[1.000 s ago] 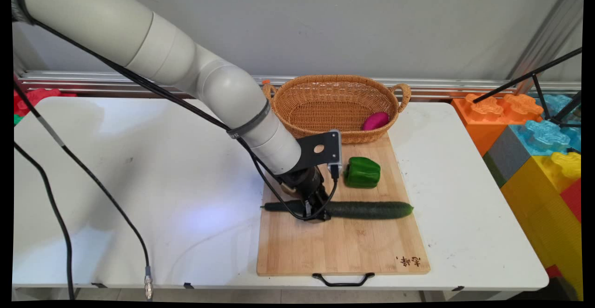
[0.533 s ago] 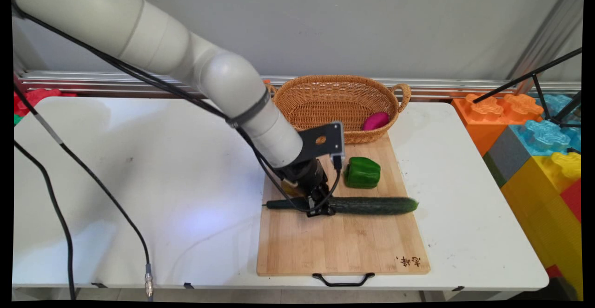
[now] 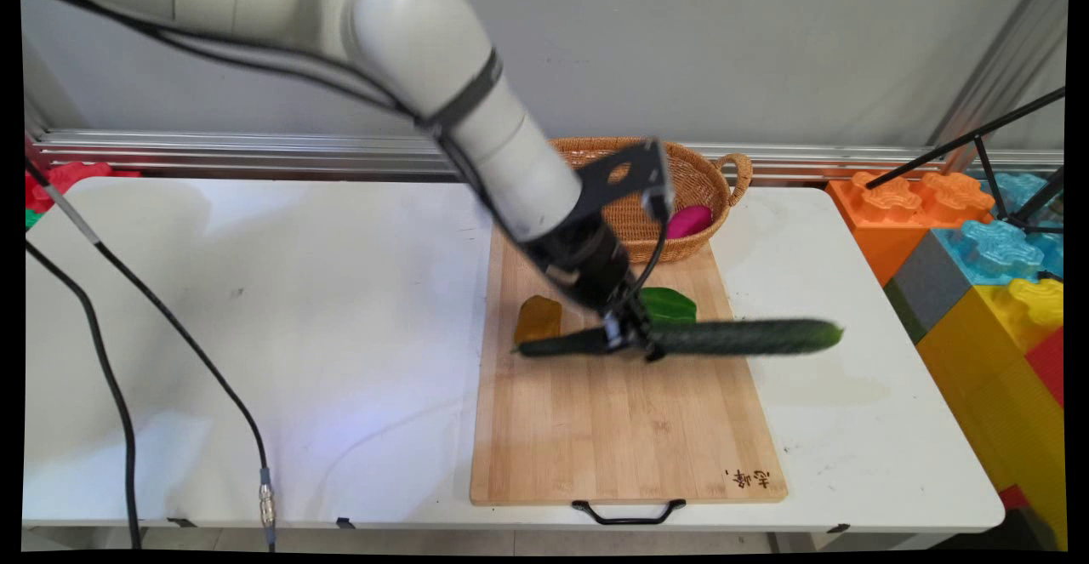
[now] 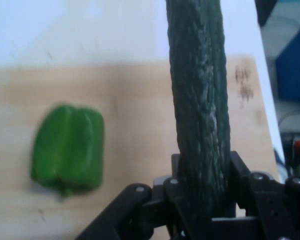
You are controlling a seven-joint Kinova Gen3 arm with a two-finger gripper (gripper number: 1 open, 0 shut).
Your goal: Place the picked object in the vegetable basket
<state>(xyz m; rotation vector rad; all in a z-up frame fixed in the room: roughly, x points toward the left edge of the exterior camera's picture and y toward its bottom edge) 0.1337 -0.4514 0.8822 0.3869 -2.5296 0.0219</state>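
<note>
We see the end effector (image 3: 631, 338) clamping a cucumber (image 3: 740, 336) above the cutting board (image 3: 625, 428) on the white bench (image 3: 255, 334), grey wall (image 3: 723, 45) behind.

cucumber (image 3: 740, 336) lifted off board (image 3: 625, 428), hand (image 3: 628, 340) raised

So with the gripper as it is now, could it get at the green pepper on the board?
Probably not as it stands: the gripper is shut on the cucumber, lifted above the cutting board. The green pepper lies uncovered just beside it, but the fingers are occupied.
</note>
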